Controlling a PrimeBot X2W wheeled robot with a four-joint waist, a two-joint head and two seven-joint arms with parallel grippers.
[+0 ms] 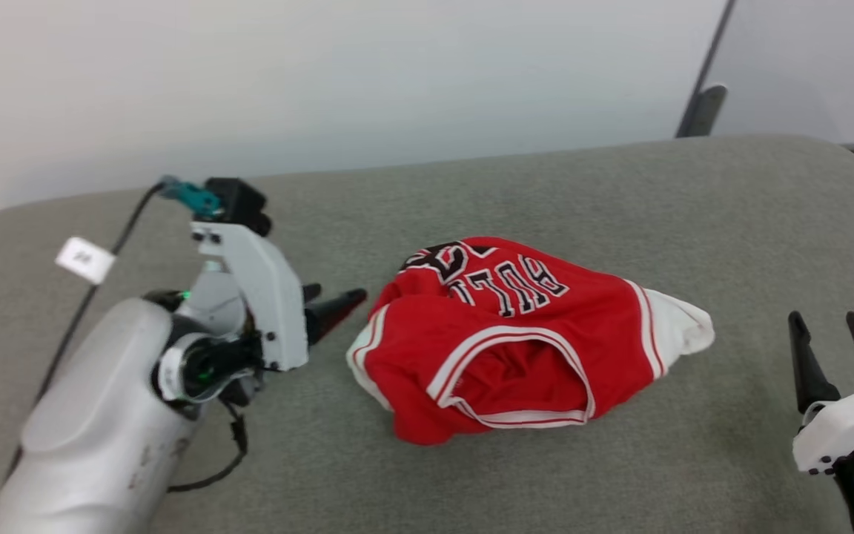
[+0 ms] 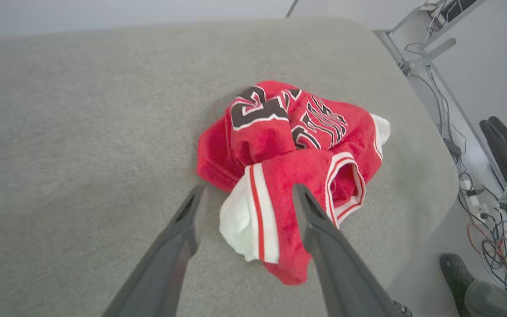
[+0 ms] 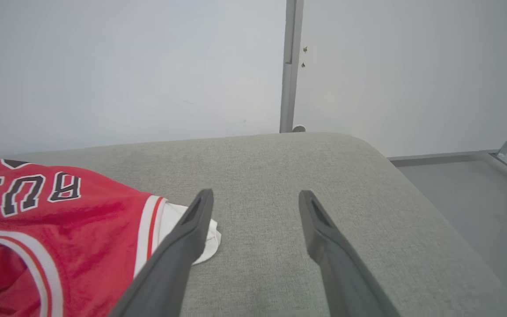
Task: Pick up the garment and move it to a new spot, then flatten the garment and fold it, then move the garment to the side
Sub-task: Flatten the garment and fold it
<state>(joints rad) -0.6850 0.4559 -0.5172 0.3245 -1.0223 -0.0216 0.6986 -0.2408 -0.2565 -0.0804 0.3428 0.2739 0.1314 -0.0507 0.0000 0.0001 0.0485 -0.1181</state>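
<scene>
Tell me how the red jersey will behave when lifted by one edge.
The garment lies crumpled in soft folds, so it is probably floppy: lifted by one edge, the rest would likely hang and unfurl. It looks thin and light; a push would probably bunch it rather than slide it over the textured grey fabric surface.

Red garment (image 1: 427, 348), white-striped trim (image 1: 505, 332), black white-outlined lettering (image 1: 505, 288), grey fabric surface (image 1: 545, 482)

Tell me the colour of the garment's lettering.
Black, outlined in white, on the red garment; clearest in the right wrist view.
</scene>
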